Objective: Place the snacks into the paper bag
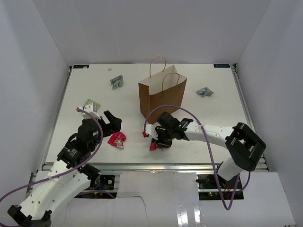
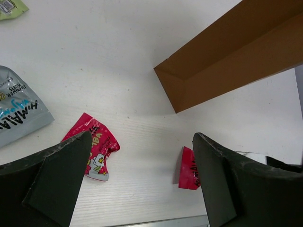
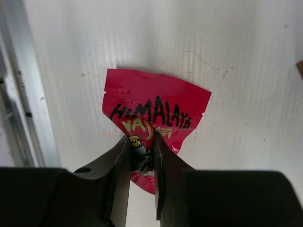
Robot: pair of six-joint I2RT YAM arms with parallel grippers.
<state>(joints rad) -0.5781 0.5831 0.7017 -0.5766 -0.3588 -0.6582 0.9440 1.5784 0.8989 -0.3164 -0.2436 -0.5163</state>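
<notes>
The right jaws pinch the lower edge of a crinkly red foil packet (image 3: 156, 101) printed "HIMALAYA" in black. It lies on the white tabletop (image 1: 94, 85) just in front of the tall brown kraft paper bag (image 1: 162, 97). The left jaws stand wide open near another red foil packet (image 2: 97, 151), front-left of the bag, beside a grey foil packet (image 2: 16, 111) reading "HIMALA".

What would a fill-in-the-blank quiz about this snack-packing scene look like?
1. The black word printed on the red packet pinched by the right gripper is ___.
2. With its jaws wide apart, the left gripper holds ___.
3. The brown paper bag stands upright and has ___ loop handles.

Missing words: Himalaya; nothing; two.
</notes>
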